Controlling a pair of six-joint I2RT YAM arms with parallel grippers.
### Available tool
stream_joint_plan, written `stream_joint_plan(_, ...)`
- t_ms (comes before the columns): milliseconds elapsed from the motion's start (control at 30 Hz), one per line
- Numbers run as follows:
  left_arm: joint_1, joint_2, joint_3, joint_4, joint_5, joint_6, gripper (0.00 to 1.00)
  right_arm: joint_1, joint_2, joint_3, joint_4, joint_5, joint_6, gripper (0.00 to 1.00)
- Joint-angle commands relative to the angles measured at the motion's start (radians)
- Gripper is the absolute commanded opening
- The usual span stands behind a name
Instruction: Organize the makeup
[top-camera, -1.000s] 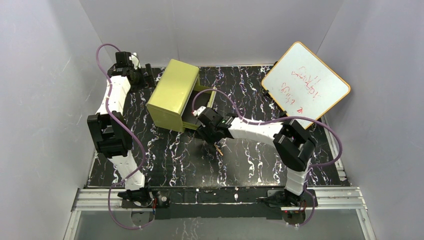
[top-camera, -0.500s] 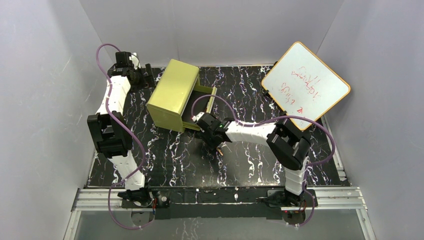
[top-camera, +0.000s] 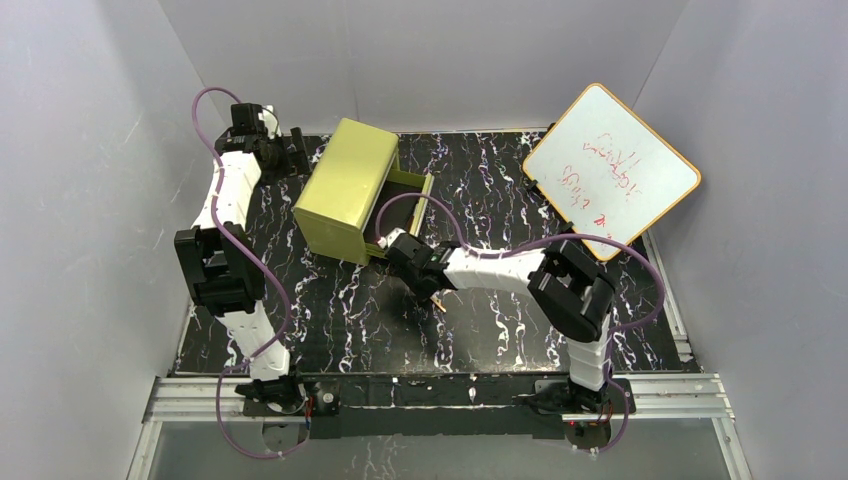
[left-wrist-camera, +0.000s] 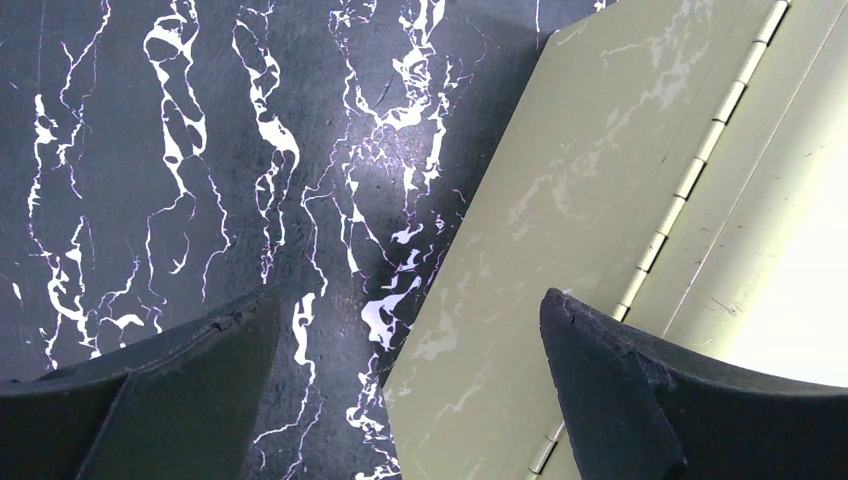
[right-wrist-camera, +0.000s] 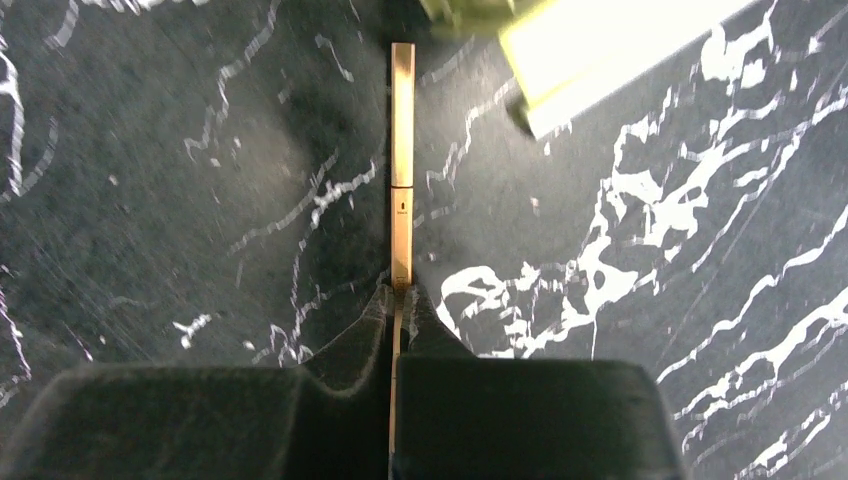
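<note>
Of the makeup, a thin gold pencil (right-wrist-camera: 402, 160) shows in the right wrist view, lying on the black marbled table and pointing straight away from the jaws. My right gripper (right-wrist-camera: 400, 292) is shut on its near end, low over the table just in front of the olive-green drawer box (top-camera: 345, 185). From above, the pencil's end (top-camera: 438, 303) sticks out below the right gripper (top-camera: 425, 288). My left gripper (left-wrist-camera: 410, 310) hangs open at the back left, over the box's hinged edge (left-wrist-camera: 690, 180), with nothing between its fingers.
The box's drawer (top-camera: 408, 197) stands pulled out toward the right; its inside is dark and partly hidden by the right arm. An orange-framed whiteboard (top-camera: 612, 170) leans at the back right. Grey walls close in three sides.
My right gripper has closed on the gold pencil and moved down a little. The left arm has stayed still.
</note>
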Motion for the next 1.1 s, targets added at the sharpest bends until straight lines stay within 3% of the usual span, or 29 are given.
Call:
stream_joint_plan(0, 0.007, -0.021, -0.006, -0.027, 0.001, 0.011, 0.99, 0.006, -0.044, -0.035, -0.227, 0.014, 0.054, 0.01)
stream_joint_plan(233, 0.007, -0.02, -0.004, -0.028, 0.0, 0.005, 0.99, 0.006, -0.271, 0.02, -0.316, -0.096, 0.123, 0.01)
stream_joint_plan(400, 0.007, -0.021, -0.001, -0.028, 0.001, 0.003, 0.99, -0.049, -0.358, 0.074, -0.143, -0.257, 0.32, 0.01)
stream_joint_plan(500, 0.008, -0.021, -0.006, -0.026, 0.002, 0.0, 0.99, -0.08, -0.372, 0.068, -0.01, -0.205, 0.482, 0.01)
stream_joint_plan(567, 0.008, -0.021, -0.008, -0.025, 0.004, -0.001, 0.99, -0.086, -0.336, 0.117, -0.036, -0.074, 0.602, 0.01)
stream_joint_plan(700, 0.008, -0.029, -0.01, -0.021, 0.006, -0.003, 0.99, -0.099, -0.196, 0.336, -0.24, 0.135, 0.88, 0.01)
stream_joint_plan(767, 0.01, -0.031, -0.012, -0.021, 0.008, -0.003, 0.99, -0.119, -0.133, 0.417, -0.294, 0.143, 0.973, 0.01)
stream_joint_plan(933, 0.014, -0.037, -0.018, -0.017, 0.011, -0.005, 0.99, -0.199, -0.057, 0.421, -0.193, 0.053, 1.138, 0.01)
stream_joint_plan(1067, 0.016, -0.037, -0.02, -0.014, 0.016, -0.006, 0.99, -0.218, 0.076, 0.557, -0.254, 0.083, 1.171, 0.01)
